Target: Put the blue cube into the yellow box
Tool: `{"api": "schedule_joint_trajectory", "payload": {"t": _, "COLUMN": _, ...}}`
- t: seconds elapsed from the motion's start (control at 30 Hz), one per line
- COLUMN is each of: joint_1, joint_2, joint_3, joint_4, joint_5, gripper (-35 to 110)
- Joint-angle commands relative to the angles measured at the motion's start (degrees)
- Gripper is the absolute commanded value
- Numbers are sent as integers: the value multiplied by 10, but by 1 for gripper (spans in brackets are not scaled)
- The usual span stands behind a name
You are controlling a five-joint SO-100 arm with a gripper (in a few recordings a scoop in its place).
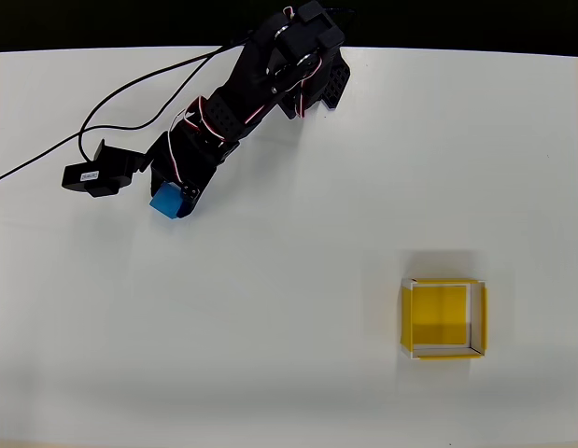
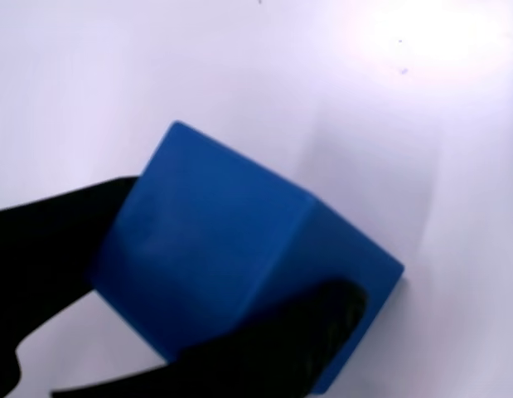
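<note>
The blue cube [image 1: 164,202] sits at the tip of my black arm in the overhead view, left of the table's middle. My gripper [image 1: 174,198] is shut on it. In the wrist view the blue cube [image 2: 239,257] is large and tilted, with one black finger [image 2: 49,249] pressed on its left face and the other finger [image 2: 306,340] across its lower right face. I cannot tell whether the cube rests on the table or hangs just above it. The yellow box [image 1: 444,317] stands open-topped at the lower right, far from the gripper.
The arm's base [image 1: 303,56] is at the table's top edge. A black cable [image 1: 46,159] runs left from it, and a small black camera module [image 1: 97,175] juts out beside the gripper. White tabletop lies between the cube and the box.
</note>
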Motion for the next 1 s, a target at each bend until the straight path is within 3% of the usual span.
{"api": "schedule_joint_trajectory", "payload": {"t": 0.0, "joint_1": -10, "joint_2": 67, "joint_3": 7, "joint_4": -24, "joint_5": -6, "gripper": 14}}
{"api": "schedule_joint_trajectory", "payload": {"t": 0.27, "joint_1": -83, "joint_2": 152, "joint_3": 28, "joint_4": -40, "joint_5": 23, "gripper": 14}}
{"api": "schedule_joint_trajectory", "payload": {"t": 0.6, "joint_1": -279, "joint_2": 284, "joint_3": 25, "joint_4": -85, "joint_5": 40, "gripper": 15}}
{"api": "schedule_joint_trajectory", "payload": {"t": 0.97, "joint_1": -495, "joint_2": 246, "joint_3": -48, "joint_4": -160, "joint_5": 35, "gripper": 15}}
